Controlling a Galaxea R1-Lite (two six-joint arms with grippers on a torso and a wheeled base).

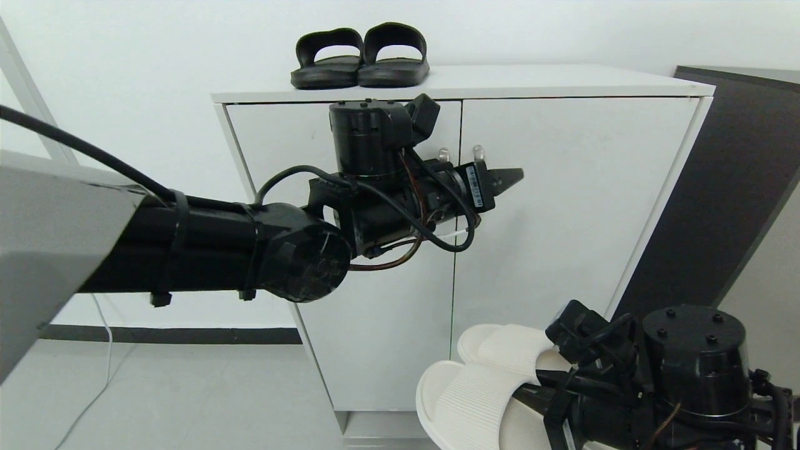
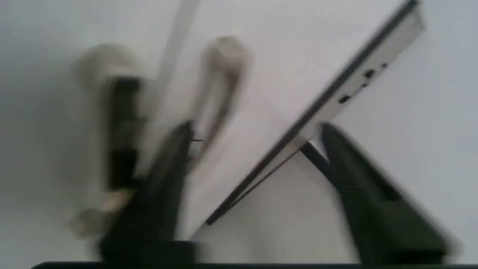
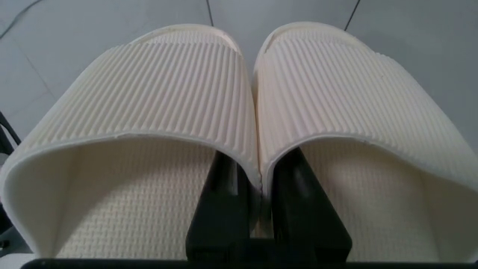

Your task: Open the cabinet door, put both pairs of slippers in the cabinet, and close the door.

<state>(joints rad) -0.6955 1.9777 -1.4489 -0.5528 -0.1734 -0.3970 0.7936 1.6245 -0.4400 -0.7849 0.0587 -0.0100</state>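
The right gripper (image 3: 258,179) has its jaws closed tight on the white slippers (image 3: 172,104). They pinch the two inner side walls together, so one grasp carries the whole pair. The gripper holds them low in front of the cabinet (image 1: 581,206), before the bottom of the right door, I think so that they can go in as soon as there is an opening.

The left gripper (image 2: 254,138) has its jaws wide apart, with nothing between them. It is at the upper part of the cabinet front, just beside the two clear handles (image 1: 478,151) at the middle seam, probably in order to take one and pull. Both doors look shut in the head view.

The black slippers (image 1: 359,59) stand side by side on top of the cabinet, above the left door, not yet picked up.
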